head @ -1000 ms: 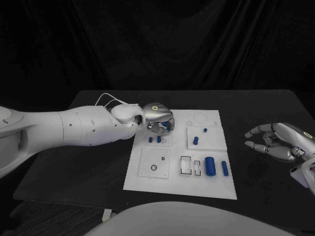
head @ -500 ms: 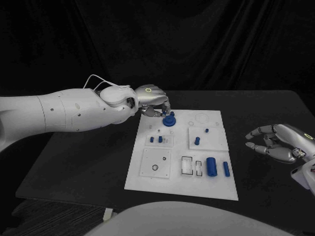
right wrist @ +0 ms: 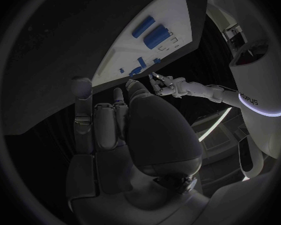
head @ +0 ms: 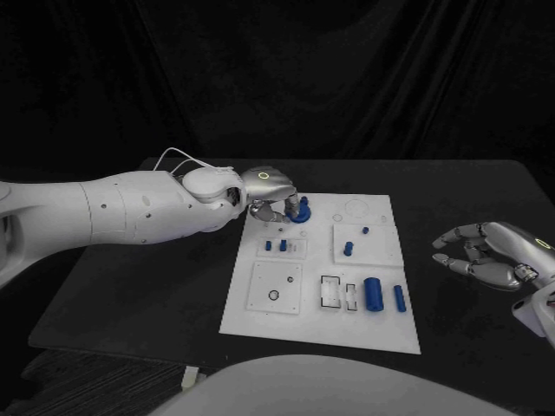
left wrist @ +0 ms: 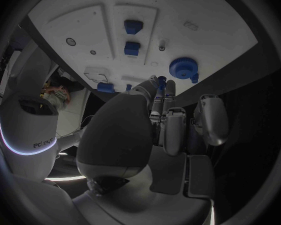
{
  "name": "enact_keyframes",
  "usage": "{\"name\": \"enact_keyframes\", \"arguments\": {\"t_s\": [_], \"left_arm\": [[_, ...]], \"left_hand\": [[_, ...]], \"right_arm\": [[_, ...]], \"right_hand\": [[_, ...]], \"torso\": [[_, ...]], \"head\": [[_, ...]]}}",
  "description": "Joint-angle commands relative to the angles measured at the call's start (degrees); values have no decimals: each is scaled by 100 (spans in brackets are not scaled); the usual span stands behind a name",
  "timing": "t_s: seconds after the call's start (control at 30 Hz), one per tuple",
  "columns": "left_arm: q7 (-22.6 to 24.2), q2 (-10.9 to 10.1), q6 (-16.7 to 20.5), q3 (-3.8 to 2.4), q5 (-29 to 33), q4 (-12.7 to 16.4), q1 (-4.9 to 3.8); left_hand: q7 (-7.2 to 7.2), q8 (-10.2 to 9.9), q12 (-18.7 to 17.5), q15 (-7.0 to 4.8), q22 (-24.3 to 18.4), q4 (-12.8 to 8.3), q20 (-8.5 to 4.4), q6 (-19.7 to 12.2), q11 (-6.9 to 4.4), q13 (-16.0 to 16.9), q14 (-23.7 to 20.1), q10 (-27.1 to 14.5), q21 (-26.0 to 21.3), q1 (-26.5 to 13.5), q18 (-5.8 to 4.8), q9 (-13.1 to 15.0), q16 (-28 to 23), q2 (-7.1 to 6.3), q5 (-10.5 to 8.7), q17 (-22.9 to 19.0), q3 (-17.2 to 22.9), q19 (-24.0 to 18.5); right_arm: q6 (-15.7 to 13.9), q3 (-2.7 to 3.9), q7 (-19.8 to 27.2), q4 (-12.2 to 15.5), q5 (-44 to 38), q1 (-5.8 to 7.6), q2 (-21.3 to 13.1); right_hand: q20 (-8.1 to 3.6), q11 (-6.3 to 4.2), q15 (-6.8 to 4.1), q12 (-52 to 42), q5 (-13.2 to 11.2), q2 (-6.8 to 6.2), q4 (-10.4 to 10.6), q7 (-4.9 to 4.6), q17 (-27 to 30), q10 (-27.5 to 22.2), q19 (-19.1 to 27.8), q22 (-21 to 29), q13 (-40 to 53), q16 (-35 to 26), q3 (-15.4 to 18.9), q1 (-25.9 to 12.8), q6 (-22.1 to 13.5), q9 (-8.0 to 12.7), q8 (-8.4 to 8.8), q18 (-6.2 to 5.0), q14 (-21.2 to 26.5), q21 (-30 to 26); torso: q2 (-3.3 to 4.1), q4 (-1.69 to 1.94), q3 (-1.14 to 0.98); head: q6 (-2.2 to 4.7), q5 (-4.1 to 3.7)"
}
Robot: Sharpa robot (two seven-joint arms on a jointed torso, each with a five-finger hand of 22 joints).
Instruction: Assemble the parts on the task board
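Since a second ago we have lifted our left hand (head: 268, 192) from the small pegs near the middle of the task board (head: 322, 329) up to its far left corner, and the blue gear part (head: 302, 210) has stayed in place on the board, while a small blue piece is at our fingertips. The gear part now sits at that far corner, on the plate; whether the fingers (left wrist: 160, 87) pinch the small piece or merely touch it we cannot tell, since in the left wrist view it lies just at the fingertips. We judge the gear a light, stiff plastic piece, smooth and apt to slip, best taken by its toothed rim or its upright stub. Our right hand (head: 494, 253) hovers over the counter (head: 165, 286), well apart from the board, fingers loosely curled and holding nothing. Two blue cylinders (head: 371, 293) lie near the front of the board, small pegs (head: 274, 246) standing mid-board. We can read no writing on the board or parts.
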State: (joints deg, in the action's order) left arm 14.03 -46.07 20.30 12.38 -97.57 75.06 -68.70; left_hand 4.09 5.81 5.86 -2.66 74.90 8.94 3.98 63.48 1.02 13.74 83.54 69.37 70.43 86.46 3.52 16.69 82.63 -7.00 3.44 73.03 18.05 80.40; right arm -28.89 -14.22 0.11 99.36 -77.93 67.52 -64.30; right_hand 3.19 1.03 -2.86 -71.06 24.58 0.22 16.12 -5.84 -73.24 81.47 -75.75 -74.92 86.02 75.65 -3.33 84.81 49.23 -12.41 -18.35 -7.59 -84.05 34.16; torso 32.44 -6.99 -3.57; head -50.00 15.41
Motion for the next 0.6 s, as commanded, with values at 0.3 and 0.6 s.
{"name": "enact_keyframes", "arguments": {"t_s": [0.3,0.6], "left_arm": [[-43,81,38,-4,-9,-125,207],[-263,76,36,-4,-9,-114,241]], "left_hand": [[-2,-40,-44,-8,958,-10,-28,21,5,-20,-35,36,-26,54,63,-8,-29,-13,59,-6,55,-17],[33,-53,-71,15,921,-17,-17,23,39,-38,-61,58,-167,51,87,-13,-56,-49,83,-65,55,-92]], "right_arm": [[15,3,-21,20,7,-18,-12],[19,3,-21,26,7,-19,-14]], "right_hand": [[9,-49,-25,32,3,29,9,11,15,-8,15,-354,-1167,-30,-39,20,27,9,-24,-80,-132,-59],[9,-49,-24,33,2,30,11,10,19,-9,12,-357,-1168,-34,-39,18,26,10,-24,-79,-131,-50]], "torso": [[2,4,-6],[-4,-10,-5]], "head": [[0,13],[0,2]]}}
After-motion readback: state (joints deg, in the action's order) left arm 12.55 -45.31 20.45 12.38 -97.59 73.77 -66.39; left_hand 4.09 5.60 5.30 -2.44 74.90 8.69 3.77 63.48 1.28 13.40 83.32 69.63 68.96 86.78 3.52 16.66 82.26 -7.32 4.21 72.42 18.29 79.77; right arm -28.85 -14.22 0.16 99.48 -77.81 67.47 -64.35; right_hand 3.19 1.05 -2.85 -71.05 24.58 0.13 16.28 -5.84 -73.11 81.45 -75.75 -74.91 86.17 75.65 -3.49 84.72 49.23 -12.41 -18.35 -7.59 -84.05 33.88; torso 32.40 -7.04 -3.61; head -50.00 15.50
